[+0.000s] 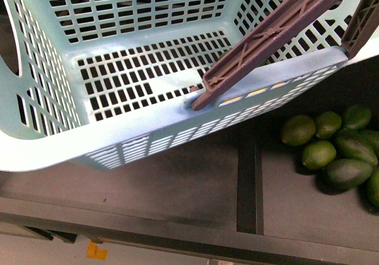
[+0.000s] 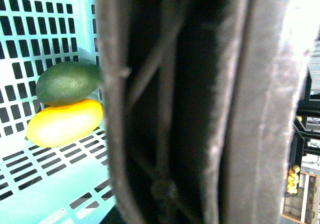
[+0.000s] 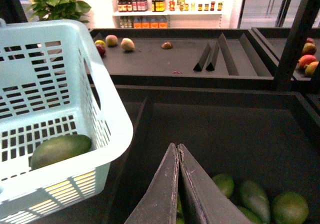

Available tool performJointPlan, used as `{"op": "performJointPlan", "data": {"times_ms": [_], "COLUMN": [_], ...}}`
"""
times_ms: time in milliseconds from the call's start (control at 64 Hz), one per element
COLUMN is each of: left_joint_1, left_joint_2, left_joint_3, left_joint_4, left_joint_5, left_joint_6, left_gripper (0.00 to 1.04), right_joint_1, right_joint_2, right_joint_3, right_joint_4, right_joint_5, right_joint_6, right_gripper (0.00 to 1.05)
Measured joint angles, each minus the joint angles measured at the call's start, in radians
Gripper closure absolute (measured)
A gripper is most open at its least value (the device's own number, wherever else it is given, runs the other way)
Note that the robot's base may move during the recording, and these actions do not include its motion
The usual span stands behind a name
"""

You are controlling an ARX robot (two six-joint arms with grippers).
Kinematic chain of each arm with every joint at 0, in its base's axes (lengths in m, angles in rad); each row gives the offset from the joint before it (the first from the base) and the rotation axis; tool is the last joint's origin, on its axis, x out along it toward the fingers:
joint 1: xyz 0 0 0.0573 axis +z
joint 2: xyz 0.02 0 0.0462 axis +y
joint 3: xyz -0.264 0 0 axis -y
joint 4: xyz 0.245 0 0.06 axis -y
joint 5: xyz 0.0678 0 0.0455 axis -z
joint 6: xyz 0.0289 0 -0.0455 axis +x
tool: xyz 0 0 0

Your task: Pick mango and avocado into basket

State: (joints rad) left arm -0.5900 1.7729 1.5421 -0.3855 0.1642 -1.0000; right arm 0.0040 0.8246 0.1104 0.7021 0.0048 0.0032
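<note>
Two right fingers (image 3: 176, 184) are pressed together, empty, above green fruits (image 3: 260, 201) in a dark bin. The left fingers seem clamped on the basket's brown handle (image 2: 200, 103), though it blocks the view. The avocado (image 2: 67, 82) and mango (image 2: 65, 123) lie touching inside the basket (image 1: 118, 136), so the task looks complete.

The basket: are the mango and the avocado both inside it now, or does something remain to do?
Both look done. In the left wrist view the avocado lies against the mango on the basket floor. The right gripper is shut and empty above the green fruit left in the bin. Nothing seems left to pick.
</note>
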Motion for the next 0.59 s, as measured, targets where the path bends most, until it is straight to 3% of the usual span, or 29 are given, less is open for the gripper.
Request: {"op": "performJointPlan", "data": {"times_ms": [593], "left_joint_1": [0.000], "left_joint_2": [0.000], "left_joint_3": [0.000], "left_joint_4": [0.000], "left_joint_5": [0.001], "left_joint_6": [0.000], "left_gripper": [0.91], "right_joint_1": [-0.002], "right_joint_2": [-0.304], "right_joint_3": [-0.093], "right_joint_4": [-0.186], "right_joint_5": [-0.005], "right_joint_6": [0.000], "right_gripper": [1.03]}}
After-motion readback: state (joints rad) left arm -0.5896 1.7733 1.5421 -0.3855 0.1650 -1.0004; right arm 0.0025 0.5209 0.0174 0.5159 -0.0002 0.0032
